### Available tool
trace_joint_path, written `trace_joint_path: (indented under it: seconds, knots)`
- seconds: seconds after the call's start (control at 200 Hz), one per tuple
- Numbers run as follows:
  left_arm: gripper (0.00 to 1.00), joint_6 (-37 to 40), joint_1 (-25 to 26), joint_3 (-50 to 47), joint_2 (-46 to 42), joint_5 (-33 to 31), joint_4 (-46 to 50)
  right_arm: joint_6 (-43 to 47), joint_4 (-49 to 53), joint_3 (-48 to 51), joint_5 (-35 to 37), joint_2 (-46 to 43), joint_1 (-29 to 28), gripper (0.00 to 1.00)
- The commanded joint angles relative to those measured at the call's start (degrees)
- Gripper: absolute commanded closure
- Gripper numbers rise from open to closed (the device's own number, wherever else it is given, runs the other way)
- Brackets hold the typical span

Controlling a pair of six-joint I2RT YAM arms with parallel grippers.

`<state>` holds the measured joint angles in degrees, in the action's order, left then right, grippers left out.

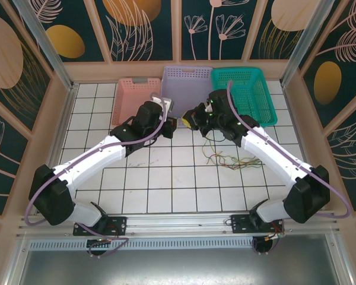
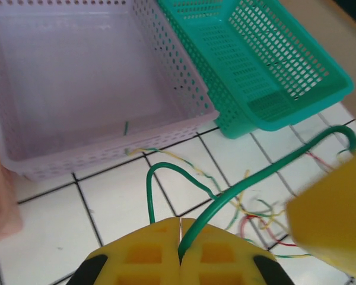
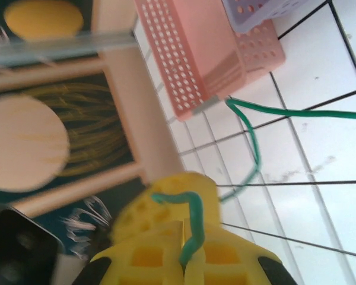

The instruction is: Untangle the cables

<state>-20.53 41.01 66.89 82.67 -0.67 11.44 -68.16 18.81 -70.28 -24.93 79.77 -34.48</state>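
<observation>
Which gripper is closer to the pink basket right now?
Left. The left gripper sits just off the pink basket's near right corner; the right gripper is further right, in front of the lilac basket.

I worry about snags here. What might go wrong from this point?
The left gripper and right gripper are both shut on the green cable; a hard pull apart may strain it or let it slip. The loose tangle on the tiles might drag along or tighten if the green cable runs through it.
</observation>
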Motion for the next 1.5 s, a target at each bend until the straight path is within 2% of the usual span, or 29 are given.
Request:
trace_joint_path:
  seconds: [0.0, 0.055, 0.165, 0.385, 0.551, 0.656, 0.771, 0.926, 0.941, 0.986, 1.066, 1.111, 1.261, 1.311, 1.376, 1.431, 1.491]
  knots:
    - [1.0, 8.7, -0.6, 1.6, 0.0, -6.6, 4.3, 24.7, 12.6, -1.9, -6.1, -3.8, 0.3, 1.0]
    - [1.0, 11.1, -0.7, 1.4, -0.4, -7.1, 4.3, 32.2, 17.0, -1.0, -6.7, -4.7, 0.3, 1.0]
    - [1.0, 16.0, -0.7, 0.9, -1.1, -7.3, 4.4, 43.0, 24.9, -1.0, -3.8, -5.6, 0.1, 1.0]
    - [1.0, 24.8, -0.7, -1.4, -3.4, -10.0, 3.7, 55.5, 32.7, -1.9, 5.3, -5.3, -1.7, 1.0]
    - [1.0, 29.5, -0.7, -2.5, -4.5, -11.3, 3.6, 62.7, 35.0, -2.2, 13.0, -5.4, -7.0, 1.0]
    - [1.0, 30.4, -0.7, -2.7, -4.9, -9.4, 4.0, 64.6, 34.4, -3.4, 16.1, -6.5, -7.6, 1.0]
    - [1.0, 28.7, -0.7, -3.6, -6.1, -6.9, 3.3, 65.0, 31.1, -4.7, 14.9, -8.0, -7.4, 1.0]
    - [1.0, 27.3, -0.6, -4.0, -6.8, -8.0, 3.7, 66.5, 31.6, -4.9, 15.1, -7.8, -7.3, 1.0]
    - [0.97, 26.8, -0.6, -3.8, -6.8, -7.8, 3.9, 66.5, 31.7, -4.9, 14.9, -7.8, -7.1, 1.0]
    - [0.77, 24.5, -0.6, -3.3, -6.8, -6.8, 4.4, 66.4, 31.2, -5.0, 13.5, -7.8, -6.5, 1.0]
    - [0.51, 17.8, -0.6, -1.3, -6.1, -2.8, 6.1, 63.9, 29.1, -5.8, 10.7, -7.4, -4.6, 1.0]
    - [0.43, 12.3, -0.7, -0.1, -5.5, -1.3, 7.0, 61.7, 27.6, -6.3, 10.4, -7.2, -3.3, 1.0]
    - [0.27, -8.3, -0.8, 2.0, -5.7, -2.8, 9.0, 54.6, 20.6, -5.1, 7.1, -9.0, 1.5, 1.0]
    - [0.25, -15.5, -1.2, 2.8, -5.8, -2.8, 9.6, 54.2, 18.3, -4.1, 5.9, -9.9, 1.8, 1.0]
    - [0.24, -23.4, -2.2, 3.0, -5.8, 0.4, 8.5, 55.1, 16.9, -3.0, 4.3, -10.6, 1.7, 1.0]
    - [0.24, -27.3, -3.3, 3.5, -5.2, 3.7, 7.4, 57.6, 16.7, -2.4, 3.3, -11.0, 1.4, 1.0]
    - [0.24, -27.5, -4.8, 5.9, -3.8, 4.8, 9.1, 61.1, 17.4, -1.9, 3.6, -11.6, 1.1, 1.0]
